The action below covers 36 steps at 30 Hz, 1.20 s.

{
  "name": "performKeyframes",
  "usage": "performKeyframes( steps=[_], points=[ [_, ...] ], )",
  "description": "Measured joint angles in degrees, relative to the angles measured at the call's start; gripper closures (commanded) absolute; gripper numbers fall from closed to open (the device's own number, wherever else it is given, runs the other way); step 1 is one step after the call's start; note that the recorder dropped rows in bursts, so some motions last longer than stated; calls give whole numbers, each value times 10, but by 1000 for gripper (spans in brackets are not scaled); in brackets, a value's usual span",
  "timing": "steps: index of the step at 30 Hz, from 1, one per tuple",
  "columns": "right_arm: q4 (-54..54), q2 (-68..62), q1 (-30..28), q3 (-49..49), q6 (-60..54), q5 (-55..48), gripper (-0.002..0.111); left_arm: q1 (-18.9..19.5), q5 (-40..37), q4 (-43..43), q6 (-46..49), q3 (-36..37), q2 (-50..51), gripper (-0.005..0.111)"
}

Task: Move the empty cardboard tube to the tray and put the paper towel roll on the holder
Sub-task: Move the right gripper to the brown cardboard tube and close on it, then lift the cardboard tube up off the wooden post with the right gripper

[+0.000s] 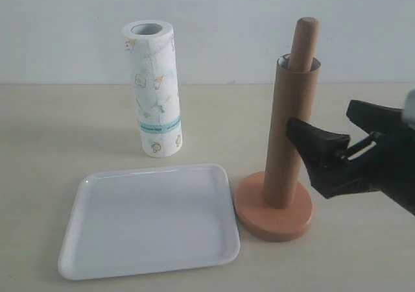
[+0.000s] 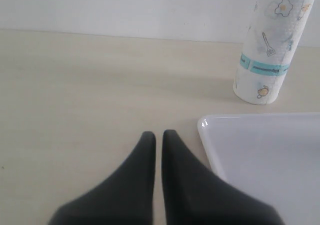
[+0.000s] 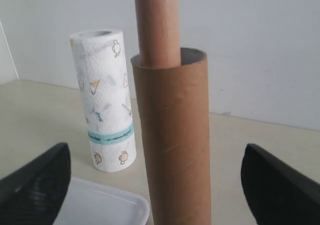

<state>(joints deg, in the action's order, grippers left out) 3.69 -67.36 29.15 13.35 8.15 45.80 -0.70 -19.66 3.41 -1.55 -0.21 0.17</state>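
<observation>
The empty cardboard tube (image 1: 289,133) (image 3: 172,140) stands upright, slipped over the dowel of the terracotta holder (image 1: 274,217), whose rounded tip (image 1: 304,42) (image 3: 156,22) sticks out above it. My right gripper (image 1: 337,136) (image 3: 155,177) is open, its two black fingers to either side of the tube's middle and apart from it. The paper towel roll (image 1: 154,87) (image 2: 270,45) (image 3: 104,97) stands upright behind the white tray (image 1: 150,219) (image 2: 270,155). My left gripper (image 2: 158,135) is shut on nothing, well above the table beside the tray's corner.
A pale wall runs behind the beige table (image 1: 58,136). The tray's rim lies close to the holder's disc base. The left arm does not show in the exterior view.
</observation>
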Motion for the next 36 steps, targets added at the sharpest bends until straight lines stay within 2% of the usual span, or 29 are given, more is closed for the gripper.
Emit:
performKeyframes(
  steps=[8,10,12,17,21,29,36],
  points=[
    [-1,-132,0,49,-5,42,22,0,0,0,0,0,0,103],
    [-1,-159,0,57,-6,56,28,0,0,0,0,0,0,103],
    [-1,-186,0,66,-13,63,41,0,0,0,0,0,0,103],
    [-3,-232,0,76,-34,77,83,0,0,0,0,0,0,103],
    [0,-239,0,78,-39,91,108,0,0,0,0,0,0,103],
    [2,-237,0,78,-65,100,108,0,0,0,0,0,0,103],
    [1,-164,0,78,-67,91,108,0,0,0,0,0,0,103]
  ],
)
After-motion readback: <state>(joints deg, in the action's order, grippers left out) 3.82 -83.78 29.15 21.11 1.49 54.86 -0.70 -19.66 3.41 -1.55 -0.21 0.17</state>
